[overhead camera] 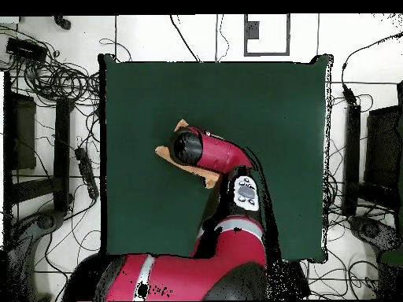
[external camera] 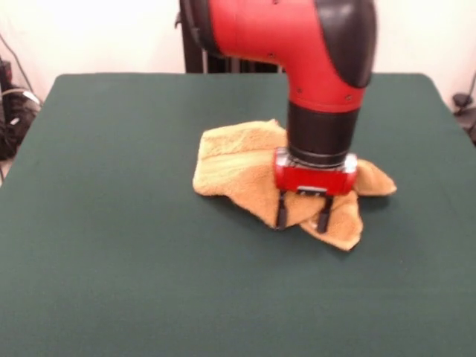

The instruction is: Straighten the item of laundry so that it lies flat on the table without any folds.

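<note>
Pincer (external camera: pixel 303 211) spread on crumpled towel (external camera: pixel 238 160), green table (external camera: pixel 111 223), arm (overhead camera: pixel 216 153) hiding towel overhead

A robotics laboratory: a red arm (overhead camera: pixel 224 157) on a pedestal stands at a green felt table (overhead camera: pixel 157 102), with loose cables (overhead camera: pixel 55 79) and equipment racks (overhead camera: pixel 374 157) surrounding it.

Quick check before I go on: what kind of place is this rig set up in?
Probably a robotics lab: a green felt table with only a towel on it, cables tangled on the floor, equipment racks alongside.
</note>
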`<state>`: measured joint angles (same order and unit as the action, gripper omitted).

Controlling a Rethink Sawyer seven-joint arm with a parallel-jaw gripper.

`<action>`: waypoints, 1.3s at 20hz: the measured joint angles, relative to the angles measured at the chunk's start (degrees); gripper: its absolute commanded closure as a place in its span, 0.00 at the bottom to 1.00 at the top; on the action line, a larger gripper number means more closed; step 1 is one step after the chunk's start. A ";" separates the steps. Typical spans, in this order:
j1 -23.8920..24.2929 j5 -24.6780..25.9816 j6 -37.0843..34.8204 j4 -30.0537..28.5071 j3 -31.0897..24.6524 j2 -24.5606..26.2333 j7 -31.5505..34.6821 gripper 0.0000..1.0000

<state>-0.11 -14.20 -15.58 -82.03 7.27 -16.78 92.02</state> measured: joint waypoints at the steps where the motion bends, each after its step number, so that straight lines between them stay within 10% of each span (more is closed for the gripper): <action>1: -1.03 -0.74 0.02 -0.36 0.51 -0.01 0.65 0.00; 11: -11.19 -6.32 -0.05 -4.36 3.87 -0.33 10.16 0.00; 26: -11.16 -6.81 -0.05 -5.55 3.86 -0.47 12.27 0.00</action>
<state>-11.26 -21.01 -15.62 -87.58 11.13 -17.25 104.29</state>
